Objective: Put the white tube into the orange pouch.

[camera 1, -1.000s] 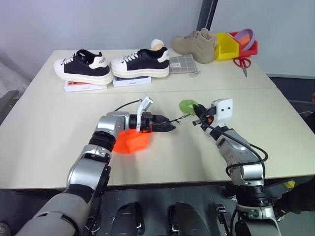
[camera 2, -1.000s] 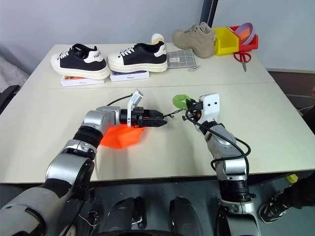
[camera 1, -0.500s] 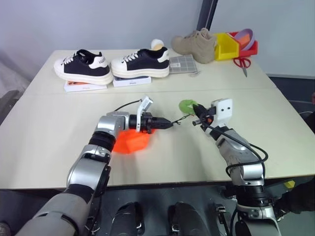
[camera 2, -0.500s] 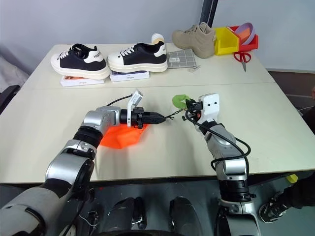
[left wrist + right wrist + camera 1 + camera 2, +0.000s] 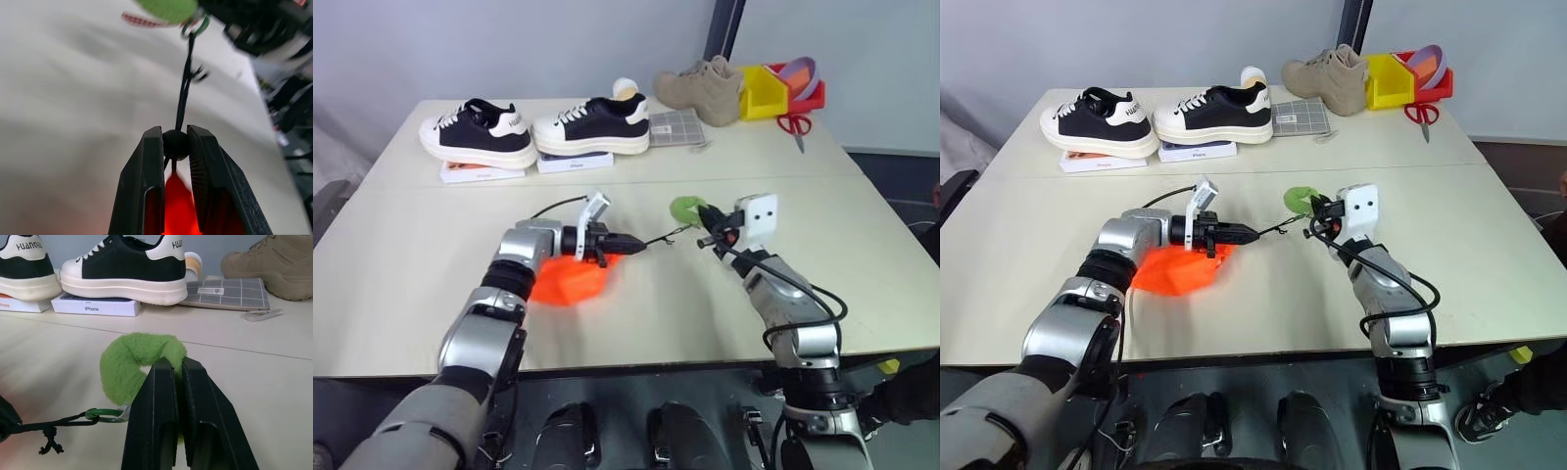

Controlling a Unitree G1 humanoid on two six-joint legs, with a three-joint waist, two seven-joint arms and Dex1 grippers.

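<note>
The orange pouch [image 5: 566,282] lies on the desk [image 5: 401,245]. Just beside the pouch, the left tool [image 5: 175,142] is clamped on the black cord's [image 5: 183,98] round stopper [image 5: 175,144]. The right tool [image 5: 177,367], beyond the cord's far end from the pouch, is clamped on the green tag [image 5: 132,362].

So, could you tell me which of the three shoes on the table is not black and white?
The tan suede boot at the far edge, beside the yellow bin; the two sneakers to its left are black and white and rest on boxes.
</note>
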